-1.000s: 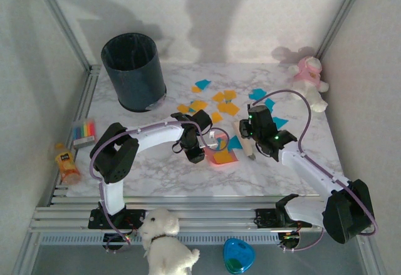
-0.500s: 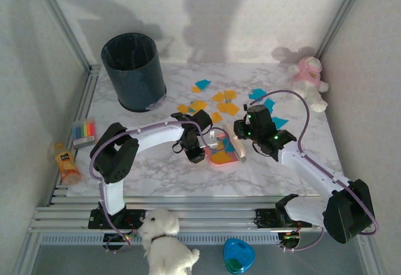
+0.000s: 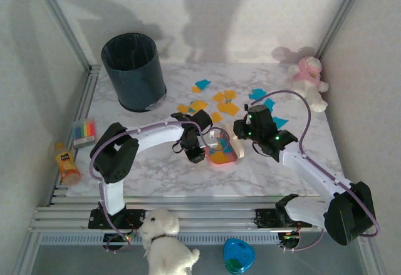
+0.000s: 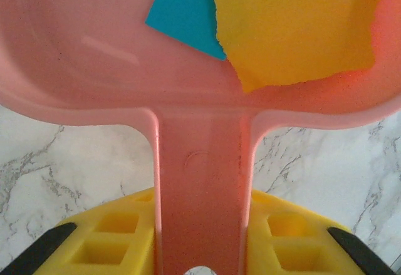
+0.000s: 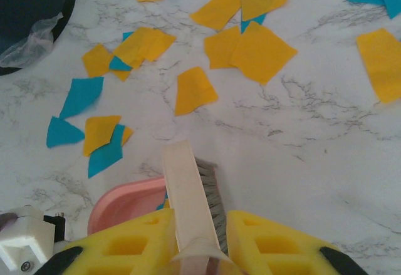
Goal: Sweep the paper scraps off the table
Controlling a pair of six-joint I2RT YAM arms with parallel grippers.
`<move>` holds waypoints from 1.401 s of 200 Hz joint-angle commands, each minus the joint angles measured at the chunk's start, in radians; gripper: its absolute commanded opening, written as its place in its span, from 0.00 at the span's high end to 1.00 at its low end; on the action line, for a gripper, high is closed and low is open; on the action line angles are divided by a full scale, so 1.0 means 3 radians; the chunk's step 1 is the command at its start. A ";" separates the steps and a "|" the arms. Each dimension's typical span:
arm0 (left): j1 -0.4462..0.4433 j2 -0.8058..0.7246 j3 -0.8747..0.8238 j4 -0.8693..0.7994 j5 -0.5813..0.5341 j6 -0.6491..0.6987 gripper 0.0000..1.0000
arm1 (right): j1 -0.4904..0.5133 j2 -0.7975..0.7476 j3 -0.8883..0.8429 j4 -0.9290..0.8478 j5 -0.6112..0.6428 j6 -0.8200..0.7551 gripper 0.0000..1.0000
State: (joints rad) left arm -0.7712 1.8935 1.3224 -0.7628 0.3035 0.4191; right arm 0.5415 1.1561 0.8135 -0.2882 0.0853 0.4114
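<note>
White marble-veined table [image 3: 156, 176] under a bare wall, and both arms work at its middle. Left claw [image 3: 195, 152] is clamped tight on the handle of the pink dustpan [image 4: 94, 62], handle squeezed between its yellow pads [image 4: 113, 240]. The pan lies just beyond its fingertips with an orange scrap [image 4: 301, 31] and a teal scrap [image 4: 185, 18] already inside. Right claw [image 5: 195, 240] is closed round the cream handle of a small brush [image 5: 187, 181], bristles low beside the pan's rim, just ahead of its fingers; whether they touch the marble I can't tell. Most of the paper scraps [image 5: 260, 52] lie loose further ahead of the right claw, orange and teal, a few off to its right.

The call here, I'd say: reach the brush past the nearest cluster, set the bristles down lightly and draw back toward the pan in short strokes. Left claw must hold the pan's lip flush on the marble, or flat bits slide under. Paper this light flutters, so go slow.

Around them: a dark bin [image 3: 133, 71] far ahead and left of the left claw, likely the dump spot. A pink plush toy [image 3: 308, 81] sits far ahead-right of the right claw, near the outermost teal scraps; a wide sweep could clip it. A pack of coloured strips [image 3: 83, 131] lies well off to the left claw's left.
</note>
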 commanded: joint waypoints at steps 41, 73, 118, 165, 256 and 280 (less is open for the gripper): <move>0.0003 -0.0112 -0.0046 0.0099 0.0024 -0.0085 1.00 | 0.0040 -0.0312 0.0074 -0.0313 0.0503 0.0237 1.00; 0.0022 -0.0259 -0.0106 0.0188 0.0002 -0.0128 1.00 | -0.0010 -0.0503 0.0093 -0.0425 0.0680 0.0317 1.00; 0.0111 -0.0442 -0.0160 0.0259 0.0070 -0.0165 1.00 | -0.0208 -0.0669 0.0113 -0.0581 0.0788 0.0277 1.00; 0.0256 -0.0554 -0.0039 0.0280 0.0336 -0.0373 1.00 | -0.0547 -0.0711 0.0093 -0.0668 0.0543 0.0193 1.00; 0.0549 -0.0651 0.0307 0.0472 0.0741 -0.0782 1.00 | -0.0650 -0.0622 0.0062 -0.0635 0.0223 0.0149 1.00; 0.0644 -0.0690 0.0425 0.0501 0.0802 -0.0885 1.00 | -0.0652 -0.0595 0.0072 -0.0640 0.0157 0.0166 1.00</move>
State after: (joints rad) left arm -0.6067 1.7332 1.3880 -0.6456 0.4927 0.1997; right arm 0.3527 0.9714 0.8173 -0.4919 0.1646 0.4641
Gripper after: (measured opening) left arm 0.267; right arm 0.250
